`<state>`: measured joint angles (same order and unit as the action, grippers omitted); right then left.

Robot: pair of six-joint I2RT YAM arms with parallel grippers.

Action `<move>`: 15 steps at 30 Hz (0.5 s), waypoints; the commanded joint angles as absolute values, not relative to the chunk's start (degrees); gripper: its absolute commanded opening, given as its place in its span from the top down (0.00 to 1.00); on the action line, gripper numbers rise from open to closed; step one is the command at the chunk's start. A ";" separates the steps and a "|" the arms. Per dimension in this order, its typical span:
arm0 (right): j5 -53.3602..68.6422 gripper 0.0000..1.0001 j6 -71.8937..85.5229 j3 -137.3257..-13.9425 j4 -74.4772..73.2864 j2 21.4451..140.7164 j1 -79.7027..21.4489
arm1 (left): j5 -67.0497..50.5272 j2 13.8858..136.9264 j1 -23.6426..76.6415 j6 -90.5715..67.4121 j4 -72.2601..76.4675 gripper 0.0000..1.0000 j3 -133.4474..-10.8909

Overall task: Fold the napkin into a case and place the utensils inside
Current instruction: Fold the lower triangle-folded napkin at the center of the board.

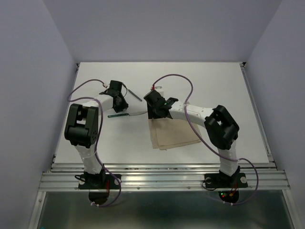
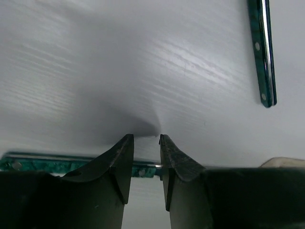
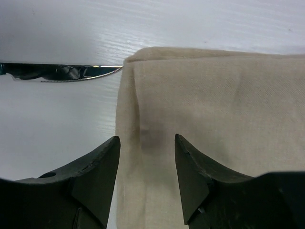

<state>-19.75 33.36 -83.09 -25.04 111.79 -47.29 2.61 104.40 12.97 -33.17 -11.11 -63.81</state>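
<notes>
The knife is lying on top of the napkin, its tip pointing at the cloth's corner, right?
No. The knife lies on the table beside the napkin, not on it, with its tip pointing at the cloth's corner. The right wrist view shows this.

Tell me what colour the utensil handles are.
The utensil handles are mottled teal-green with a silvery edge; the left wrist view shows this best.

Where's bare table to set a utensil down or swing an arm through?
Free: the table's far strip and its right side past the napkin. Crowded: the middle, where the utensils lie between the left gripper and right gripper.
</notes>
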 commanded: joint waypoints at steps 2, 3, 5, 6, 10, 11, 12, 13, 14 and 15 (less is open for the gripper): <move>-23.37 0.45 30.68 -91.66 -25.84 117.41 -48.08 | 3.34 108.89 9.50 -34.54 -13.80 0.61 -64.95; -23.81 0.44 30.41 -92.28 -26.01 118.64 -48.08 | 3.25 109.33 8.62 -34.72 -13.89 0.61 -65.30; -23.91 0.44 29.97 -93.51 -26.10 119.61 -48.08 | 2.73 109.16 8.18 -34.63 -13.71 0.62 -65.30; -23.91 0.44 29.80 -94.65 -26.28 120.05 -48.60 | 2.03 108.90 8.17 -34.63 -13.54 0.62 -65.04; -25.92 0.43 29.18 -96.67 -26.98 122.25 -49.13 | -0.08 106.35 8.17 -34.80 -12.22 0.62 -64.42; -26.45 0.43 29.01 -96.94 -27.07 123.21 -49.13 | -1.65 104.96 8.17 -34.72 -12.30 0.62 -64.51; -26.89 0.43 28.92 -97.20 -27.33 123.66 -49.13 | -1.76 104.07 8.17 -34.72 -12.48 0.62 -64.69; -27.16 0.43 28.92 -97.38 -27.42 124.18 -49.65 | -1.76 103.19 8.17 -34.72 -12.74 0.62 -64.77; -27.51 0.43 29.00 -97.47 -27.42 125.06 -49.66 | -1.84 101.44 8.17 -34.72 -13.27 0.62 -64.86; -27.77 0.44 28.92 -97.64 -27.33 125.42 -49.66 | -1.76 100.38 8.17 -34.80 -13.62 0.62 -64.69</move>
